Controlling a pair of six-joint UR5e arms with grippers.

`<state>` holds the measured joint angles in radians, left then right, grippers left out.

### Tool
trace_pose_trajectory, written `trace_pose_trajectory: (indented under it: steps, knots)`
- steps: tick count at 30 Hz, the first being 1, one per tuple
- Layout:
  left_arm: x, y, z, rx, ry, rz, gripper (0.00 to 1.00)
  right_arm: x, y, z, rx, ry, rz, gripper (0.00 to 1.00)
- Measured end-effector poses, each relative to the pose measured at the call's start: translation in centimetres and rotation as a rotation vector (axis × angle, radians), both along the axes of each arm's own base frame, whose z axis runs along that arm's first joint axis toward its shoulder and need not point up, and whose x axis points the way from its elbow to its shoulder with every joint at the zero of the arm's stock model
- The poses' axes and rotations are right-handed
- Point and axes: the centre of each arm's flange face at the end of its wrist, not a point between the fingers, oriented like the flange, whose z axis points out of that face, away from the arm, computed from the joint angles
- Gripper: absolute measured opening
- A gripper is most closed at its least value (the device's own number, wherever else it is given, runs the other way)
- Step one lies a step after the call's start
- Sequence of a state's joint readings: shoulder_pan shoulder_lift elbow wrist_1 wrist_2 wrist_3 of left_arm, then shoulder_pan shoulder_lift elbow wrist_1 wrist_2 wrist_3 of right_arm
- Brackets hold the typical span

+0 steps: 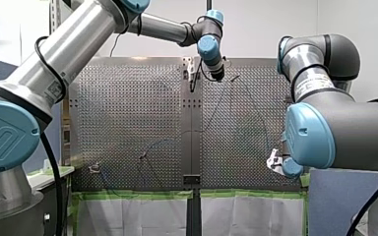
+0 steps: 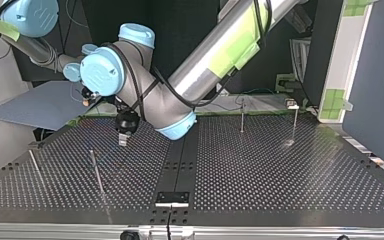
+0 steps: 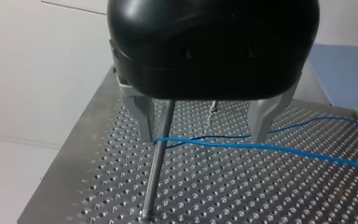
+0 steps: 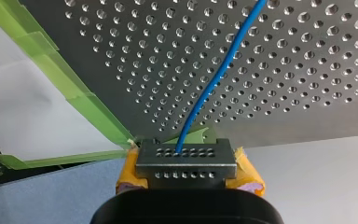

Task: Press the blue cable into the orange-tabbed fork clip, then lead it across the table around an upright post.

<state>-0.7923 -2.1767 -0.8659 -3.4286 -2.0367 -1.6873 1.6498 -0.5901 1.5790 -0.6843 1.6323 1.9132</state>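
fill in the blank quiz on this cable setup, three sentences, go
The ____ cable crosses the perforated table.
My right end effector is ____ on the cable.
An upright ____ stands inside my open left end effector.
Missing words: blue; shut; post.

Front view: my left gripper (image 1: 218, 74) over table (image 1: 128, 123) at 12 o'clock, far edge; my right gripper (image 1: 274, 162) at 4 o'clock, near edge.
Left wrist view: post (image 3: 158, 158) upright between fingers (image 3: 144, 116), just beside one. Cable (image 3: 270, 147) wraps post at fingertip level, both strands leaving toward 3 o'clock. Second post (image 3: 212, 108) behind, 12 o'clock.
Right wrist view: cable clamped in my right gripper, runs ahead over table toward 1 o'clock.
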Motion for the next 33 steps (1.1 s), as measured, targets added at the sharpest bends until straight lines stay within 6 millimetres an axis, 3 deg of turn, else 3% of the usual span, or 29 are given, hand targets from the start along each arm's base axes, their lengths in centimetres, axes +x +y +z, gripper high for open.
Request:
trace_pose_trajectory:
  steps: [11,33]
  knots:
    - [-0.4,0.5,1.9,0.033,-0.044,-0.01,1.0,0.0,0.0,0.0,0.002,0.0,0.0,0.0]
    - [-0.7,0.4,2.0,0.033,-0.045,-0.014,1.0,0.2,0.1,0.0,0.003,0.0,0.004,0.0]
